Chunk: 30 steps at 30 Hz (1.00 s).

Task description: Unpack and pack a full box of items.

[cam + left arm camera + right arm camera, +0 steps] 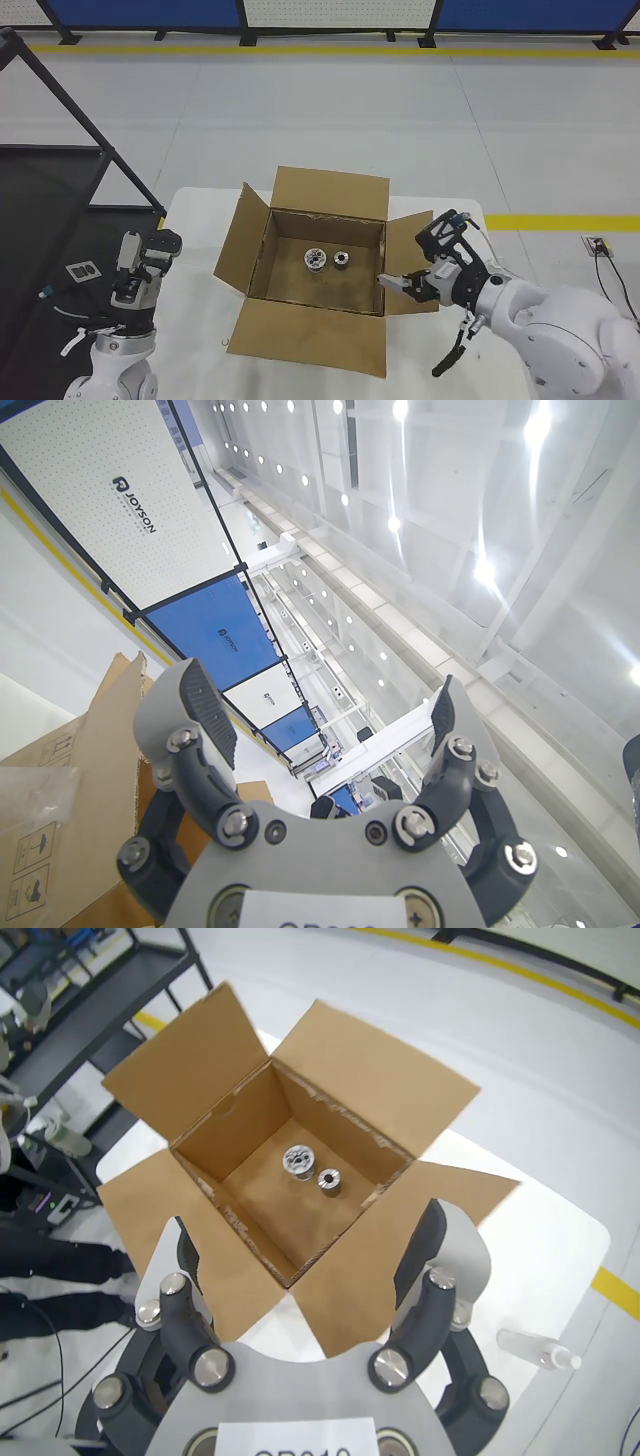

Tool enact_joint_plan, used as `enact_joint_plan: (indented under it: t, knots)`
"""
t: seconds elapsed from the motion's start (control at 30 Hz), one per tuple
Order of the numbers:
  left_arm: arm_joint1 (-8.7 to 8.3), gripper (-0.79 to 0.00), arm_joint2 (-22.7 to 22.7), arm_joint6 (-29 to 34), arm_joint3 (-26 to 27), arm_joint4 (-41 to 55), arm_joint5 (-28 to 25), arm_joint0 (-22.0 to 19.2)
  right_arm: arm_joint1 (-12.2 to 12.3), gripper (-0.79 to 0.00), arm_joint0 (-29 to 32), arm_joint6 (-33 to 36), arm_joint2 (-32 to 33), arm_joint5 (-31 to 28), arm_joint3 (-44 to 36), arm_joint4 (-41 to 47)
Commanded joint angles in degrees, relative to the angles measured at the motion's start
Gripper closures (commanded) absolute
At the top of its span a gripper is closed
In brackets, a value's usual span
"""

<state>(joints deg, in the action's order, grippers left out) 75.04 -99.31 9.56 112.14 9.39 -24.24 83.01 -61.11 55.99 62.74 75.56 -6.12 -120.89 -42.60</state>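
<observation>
White tabletop [200, 310]: one open brown cardboard box [310, 340] holds two small round metal parts [298, 1163] [328, 1180] (side by side); left tool [322, 695] and right tool [307, 1228] both spread apart.

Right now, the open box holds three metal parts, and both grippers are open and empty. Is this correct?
Not quite. The right wrist view shows two metal parts in the box, not three: a larger part and a smaller part. The left gripper and right gripper are indeed open and empty.
</observation>
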Motion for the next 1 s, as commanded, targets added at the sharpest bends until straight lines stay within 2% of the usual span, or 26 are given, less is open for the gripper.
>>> enact_joint_plan:
  t: [0.0,0.2,0.27,0.43,0.67,0.97]
  knots:
    - [0.00,-0.785,-0.67,-0.67,-0.19,0.59,-0.25,0.53,-0.65,-0.785,-4.07,1.17,-6.42,0.81,4.14,-1.14]
    - [-0.04,-0.785,-1.66,-0.86,-0.35,1.77,-0.69,1.33,-4.00,-0.785,-15.98,1.26,-21.64,2.96,19.54,0.49]
    - [-0.04,-0.785,-1.66,-0.86,-0.35,1.77,-0.69,1.33,-5.32,-0.785,-19.54,-1.34,-25.96,5.91,24.94,-3.61]
    - [-0.04,-0.785,-1.66,-0.86,-0.35,1.77,-0.69,1.33,-9.38,-0.785,-26.36,-6.00,-34.41,7.63,37.96,-0.54]
    - [-0.04,-0.785,-1.66,-0.86,-0.35,1.77,-0.69,1.33,-14.88,-0.785,-34.52,-8.50,-41.24,6.00,55.15,4.93]
    - [-0.04,-0.785,-1.66,-0.86,-0.35,1.77,-0.69,1.33,-20.14,-0.785,-39.37,-16.45,-46.35,4.69,70.93,1.67]
